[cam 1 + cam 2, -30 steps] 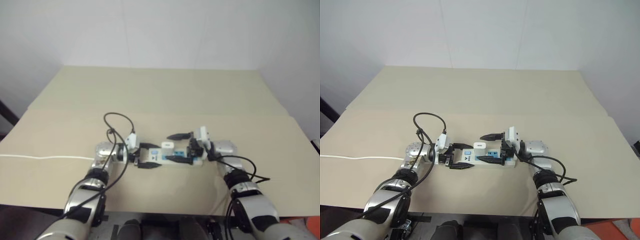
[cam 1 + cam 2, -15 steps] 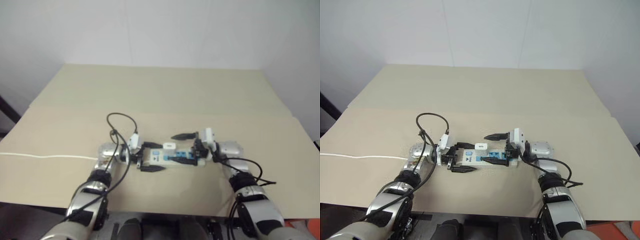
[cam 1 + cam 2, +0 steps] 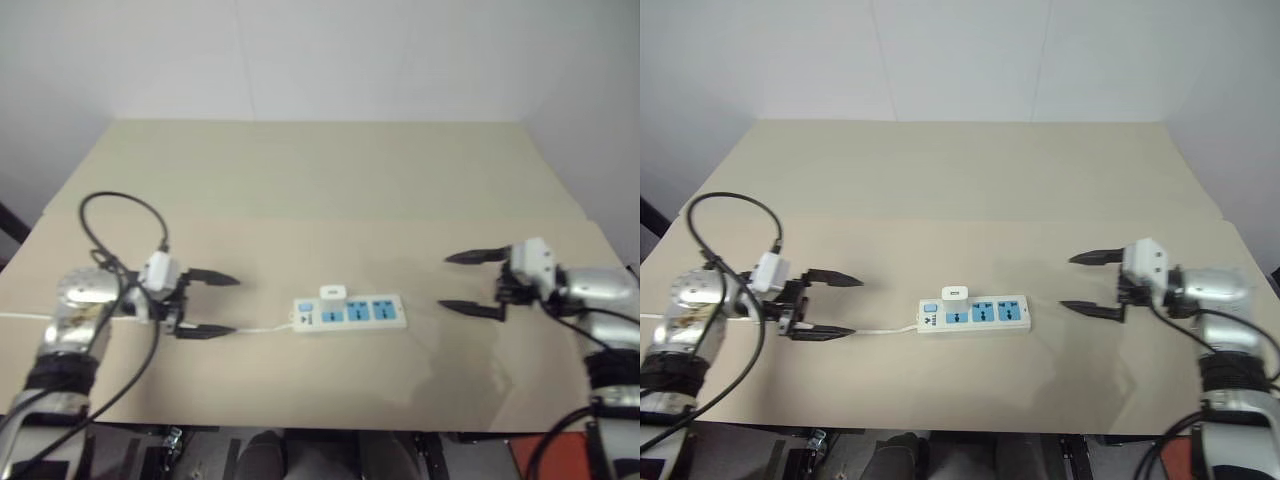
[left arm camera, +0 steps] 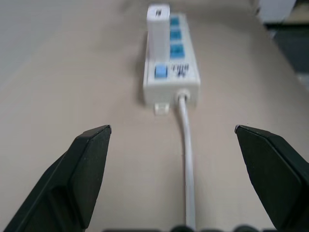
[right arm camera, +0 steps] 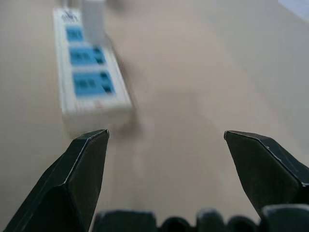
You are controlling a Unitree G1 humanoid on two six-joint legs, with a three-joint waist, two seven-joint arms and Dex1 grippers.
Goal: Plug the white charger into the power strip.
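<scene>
Fingers of the left gripper [image 3: 826, 304] at frame left and the right gripper [image 3: 1087, 283] at frame right are spread wide, nothing held. At centre, the white charger [image 3: 955, 294] is seen upright on the power strip [image 3: 973, 314], beside its switch. Insertion is judged complete; full seating cannot be confirmed.

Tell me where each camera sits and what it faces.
Head eyes: above, looking down at the table; both arms show, left end effector and right end effector open.
Left wrist: faces the power strip cord end, white charger plugged in.
Right wrist: faces its far end.
All share the strip.
</scene>
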